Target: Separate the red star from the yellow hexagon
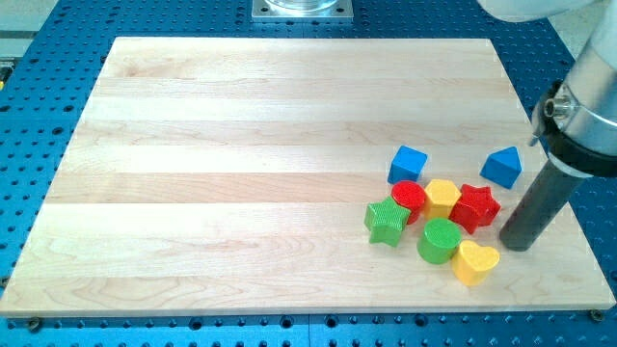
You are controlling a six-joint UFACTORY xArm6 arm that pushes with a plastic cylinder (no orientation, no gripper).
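Camera view: the wooden board point(241, 173) carries a cluster of blocks in its near right area. The red star point(475, 206) touches the right side of the yellow hexagon point(442, 198). A red cylinder point(409, 198) touches the hexagon's left side. A green star point(387, 221) lies left of the cluster; a green cylinder point(440, 240) and a yellow heart point(475, 261) lie nearer. A blue cube point(408, 164) and a blue triangular block point(502, 167) lie farther. My tip point(516, 245) rests on the board just right of the red star. The end effector is a plain rod; no jaws exist.
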